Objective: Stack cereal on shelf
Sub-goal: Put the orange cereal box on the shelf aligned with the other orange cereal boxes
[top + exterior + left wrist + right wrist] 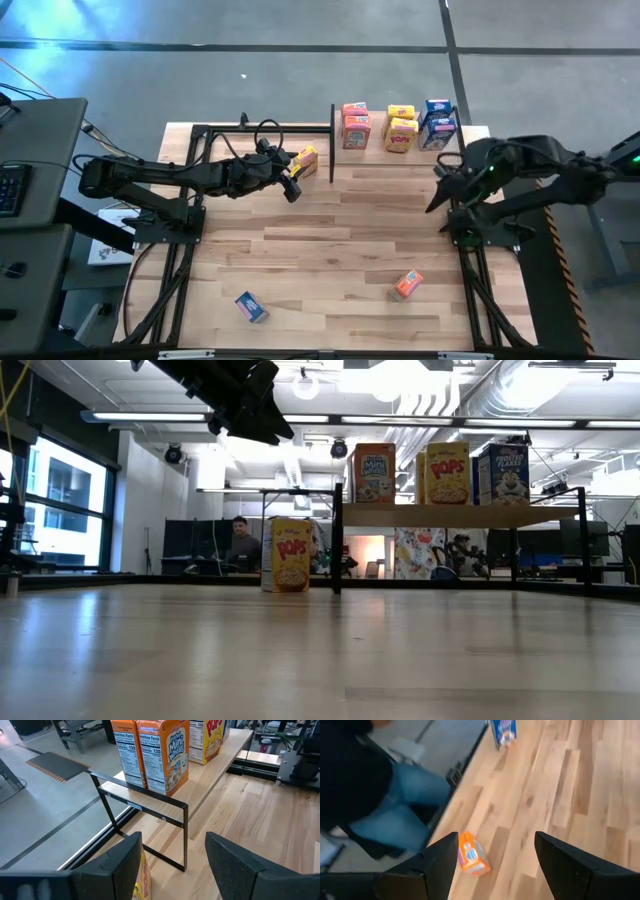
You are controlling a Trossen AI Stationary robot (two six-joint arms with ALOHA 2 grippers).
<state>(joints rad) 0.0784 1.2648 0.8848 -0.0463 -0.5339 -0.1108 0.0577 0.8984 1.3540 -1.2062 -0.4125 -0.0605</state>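
Note:
The shelf (420, 158) stands at the table's far side, with orange (355, 125), yellow (400, 128) and blue (437, 122) cereal boxes upright on it. One yellow box (290, 555) stands upright on the table just left of the shelf's left end. My left gripper (292, 185) hovers open above and beside that box, its fingers (125, 855) with nothing between them. An orange box (407, 284) and a blue box (250, 306) lie on the near part of the table. My right gripper (437, 200) hangs open, high over the table's right side, and points toward the near edge.
The shelf's thin black end frame (175, 820) stands right ahead of my left gripper. Black arm-mount frames run along the table's left (170, 230) and right (480, 240) sides. A person in jeans (395, 805) is at the table's near edge. Bare wood lies mid-table.

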